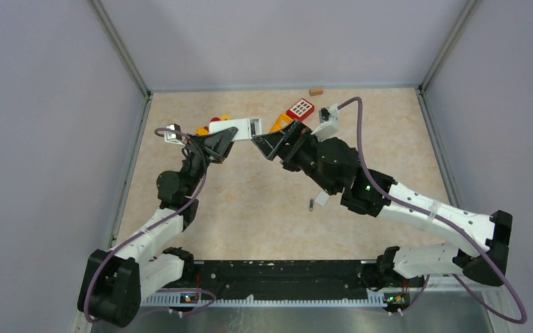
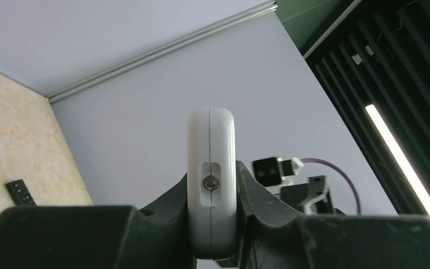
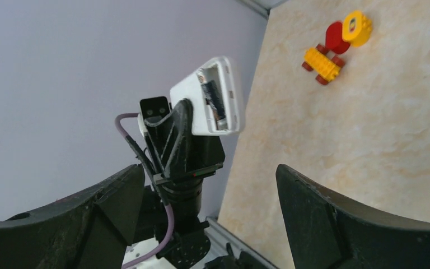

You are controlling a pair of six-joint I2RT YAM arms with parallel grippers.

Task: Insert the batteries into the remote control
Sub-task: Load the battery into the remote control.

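- Top external view: the left tool [image 1: 223,141] grips a white remote [image 1: 239,127] above the far part of the desk [image 1: 264,229], with the remote's long side running left to right.
- Left wrist view: the remote [image 2: 211,179] is seen end-on, pinched between the two dark fingers [image 2: 168,204]. The jaws are only partly closed, as far as the remote's thickness lets them.
- Right wrist view: the remote's [image 3: 210,95] back faces the camera with the battery bay uncovered. One dark battery [image 3: 213,101] lies lengthwise inside the bay, and I cannot tell whether a second is beside it.
- Right tool [image 3: 210,176]: its fingers [image 3: 313,207] stand wide apart at the bottom of its own view, with nothing between them.
- In the top view the right tool [image 1: 269,143] sits just beside the remote's right end, and contact cannot be judged.
- A slim dark piece [image 1: 311,205] lies on the desk close by the right forearm, well apart from the remote. It is too small to tell what it is.
- A red and yellow brick toy [image 3: 336,47] rests on the desk beyond the remote. In the top view it shows just left of the remote [image 1: 212,125].
- A red keypad [image 1: 300,109] and an orange piece [image 1: 277,123] lie on the desk behind the right tool.
- A small wood block [image 1: 315,90] sits at the back wall.
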